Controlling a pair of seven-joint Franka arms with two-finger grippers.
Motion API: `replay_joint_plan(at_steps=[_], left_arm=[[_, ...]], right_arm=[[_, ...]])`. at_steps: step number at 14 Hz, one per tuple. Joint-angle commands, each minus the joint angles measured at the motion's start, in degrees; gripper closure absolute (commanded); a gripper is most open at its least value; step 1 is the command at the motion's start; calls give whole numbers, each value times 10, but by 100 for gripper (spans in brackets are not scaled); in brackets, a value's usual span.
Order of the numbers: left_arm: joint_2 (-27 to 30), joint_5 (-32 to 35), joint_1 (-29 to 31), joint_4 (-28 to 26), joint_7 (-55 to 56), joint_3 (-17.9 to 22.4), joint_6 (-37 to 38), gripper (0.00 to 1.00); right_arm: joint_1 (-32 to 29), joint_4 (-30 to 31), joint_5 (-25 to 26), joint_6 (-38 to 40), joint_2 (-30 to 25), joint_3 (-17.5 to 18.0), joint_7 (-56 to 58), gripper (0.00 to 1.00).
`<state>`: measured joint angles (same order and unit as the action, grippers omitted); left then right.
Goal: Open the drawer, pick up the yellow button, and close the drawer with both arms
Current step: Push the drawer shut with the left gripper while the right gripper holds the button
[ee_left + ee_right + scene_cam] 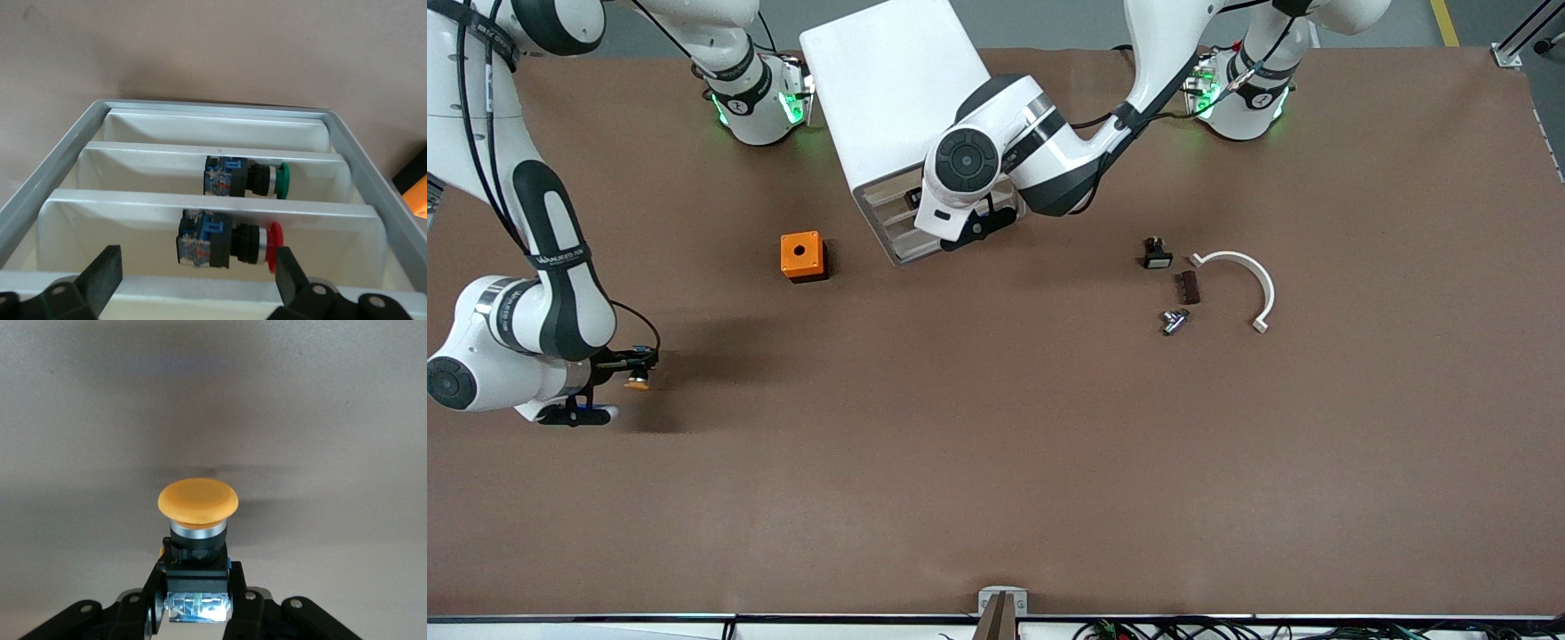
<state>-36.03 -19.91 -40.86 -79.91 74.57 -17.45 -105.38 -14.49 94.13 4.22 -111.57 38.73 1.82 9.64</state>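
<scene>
The button (197,520), orange cap outward, was clamped between the fingers of the right end effector (627,373), low over the desk (996,462) close to the edge at the right arm's end. The drawer (213,200) stood pulled out of the white cabinet (889,89) by the desk's edge where the robots' bases stand, holding a green-capped button (247,179) and a red-capped button (230,240) in separate compartments. The left end effector (978,227) hung at the drawer's front with its fingers (103,273) spread apart, gripping nothing.
</scene>
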Motion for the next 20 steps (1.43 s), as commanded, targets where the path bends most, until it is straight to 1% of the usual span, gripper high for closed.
replay_joint_plan(at_steps=[1, 3, 4, 5, 6, 7, 8, 9, 11, 12, 13, 17, 20], left_arm=[[-3, -27, -13, -2, 15, 0, -6, 0], [-3, -27, -12, -2, 14, 0, -7, 0], [-3, -25, -11, -3, 10, 1, -7, 0], [0, -19, -8, -2, 4, 1, -7, 0], [3, -16, -4, -1, 1, 5, -7, 0], [9, -15, -3, 0, 1, 8, -7, 0], [15, -6, 3, 1, 0, 15, -8, 0], [21, 9, 12, 3, -6, 18, -8, 0], [42, 17, 40, 0, -46, 18, -7, 0], [53, 18, 59, -2, -83, 18, -4, 0], [66, 18, 74, -8, -121, 18, -1, 0], [134, 28, 145, -71, -246, 18, 0, 0], [219, 28, 210, -163, -366, 16, -1, 0]], right_arm=[[-13, -4, 8, 0, 4, 13, 5, 72], [-13, -4, 7, 0, 4, 13, 4, 60], [-12, -4, 7, 0, 4, 13, 4, 59], [-12, -4, 7, 0, 4, 13, 4, 54], [-12, -4, 7, 1, 4, 13, 4, 45], [-12, -4, 7, 1, 4, 13, 4, 40], [-12, -4, 7, 2, 4, 13, 4, 40], [-12, -4, 7, 2, 4, 13, 4, 36], [-12, -5, 7, 2, 4, 13, 4, 33], [-12, -5, 7, 2, 4, 13, 3, 27], [-12, -8, 7, 2, 6, 13, 1, 18], [-17, -12, 6, 1, 13, 13, 1, 0], [-19, -12, 6, 1, 15, 13, 2, 0]])
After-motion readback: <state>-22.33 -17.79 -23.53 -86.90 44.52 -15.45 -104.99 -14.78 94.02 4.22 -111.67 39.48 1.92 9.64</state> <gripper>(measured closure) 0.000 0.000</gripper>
